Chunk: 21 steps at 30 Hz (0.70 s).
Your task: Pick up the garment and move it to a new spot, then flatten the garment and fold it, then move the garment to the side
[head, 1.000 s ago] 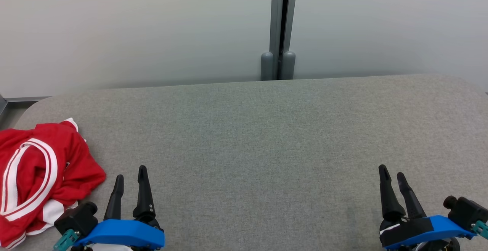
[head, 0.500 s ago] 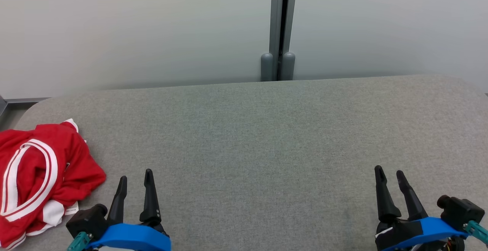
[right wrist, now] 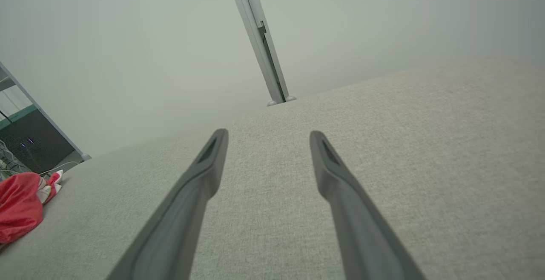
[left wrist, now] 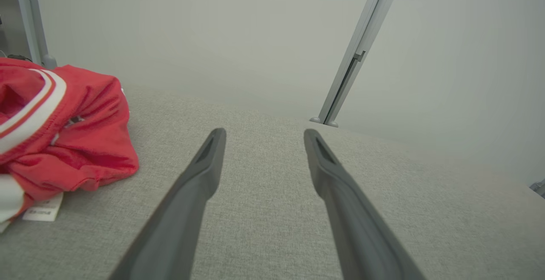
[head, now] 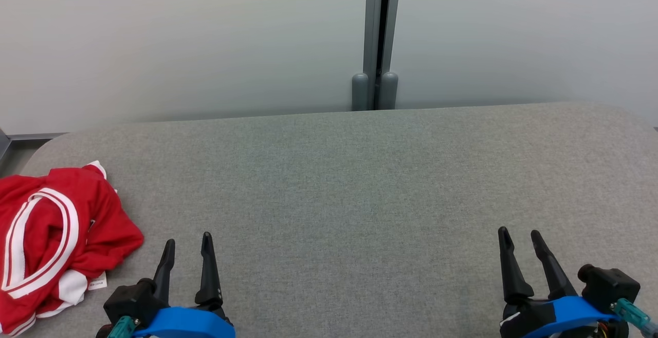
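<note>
Head view showed you the red-and-white garment (head: 61,235) crumpled at the left edge of the grey fabric surface (head: 360,173); your left gripper (head: 188,239) sat near it, fingers parted and empty, probably staged for the pick; your right gripper (head: 518,232) sat well apart, likewise spread.

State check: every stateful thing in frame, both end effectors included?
red garment: crumpled heap at the left edge of the grey fabric surface, not folded, ungripped.
left end effector: open, empty, beside the garment, not touching.
right end effector: open, empty, far from the garment.
</note>
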{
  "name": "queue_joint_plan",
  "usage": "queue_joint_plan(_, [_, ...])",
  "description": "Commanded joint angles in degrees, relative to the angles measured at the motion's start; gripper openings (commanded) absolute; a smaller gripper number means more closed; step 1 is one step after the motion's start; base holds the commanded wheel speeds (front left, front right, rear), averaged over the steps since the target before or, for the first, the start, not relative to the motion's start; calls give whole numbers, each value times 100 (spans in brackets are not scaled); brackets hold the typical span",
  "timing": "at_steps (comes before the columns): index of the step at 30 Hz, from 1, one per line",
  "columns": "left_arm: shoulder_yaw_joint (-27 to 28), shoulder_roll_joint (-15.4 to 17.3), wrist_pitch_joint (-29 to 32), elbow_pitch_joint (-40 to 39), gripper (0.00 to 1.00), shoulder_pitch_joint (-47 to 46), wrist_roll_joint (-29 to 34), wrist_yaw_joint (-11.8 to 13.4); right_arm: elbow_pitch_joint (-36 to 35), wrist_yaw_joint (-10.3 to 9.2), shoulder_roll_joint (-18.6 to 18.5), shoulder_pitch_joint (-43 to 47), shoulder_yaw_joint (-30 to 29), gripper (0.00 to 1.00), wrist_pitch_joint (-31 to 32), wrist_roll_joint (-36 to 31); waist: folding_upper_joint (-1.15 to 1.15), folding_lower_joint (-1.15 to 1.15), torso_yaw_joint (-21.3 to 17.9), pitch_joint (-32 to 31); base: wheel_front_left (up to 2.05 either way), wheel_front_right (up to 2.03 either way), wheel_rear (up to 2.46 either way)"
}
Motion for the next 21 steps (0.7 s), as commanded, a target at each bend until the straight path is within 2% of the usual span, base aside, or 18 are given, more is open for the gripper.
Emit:
queue_joint_plan(1, [-23, 15, -65, -5, 100, 17, 139, 44, 8, 13, -42, 27, 6, 100, -60, -171, 0, 0, 2, -4, 0, 0, 0])
queue_joint_plan(21, [-107, 40, -265, 215, 100, 82, 657, 110, 164, 15, -45, 47, 7, 100, -200, -835, 0, 0, 9, -36, 0, 0, 0])
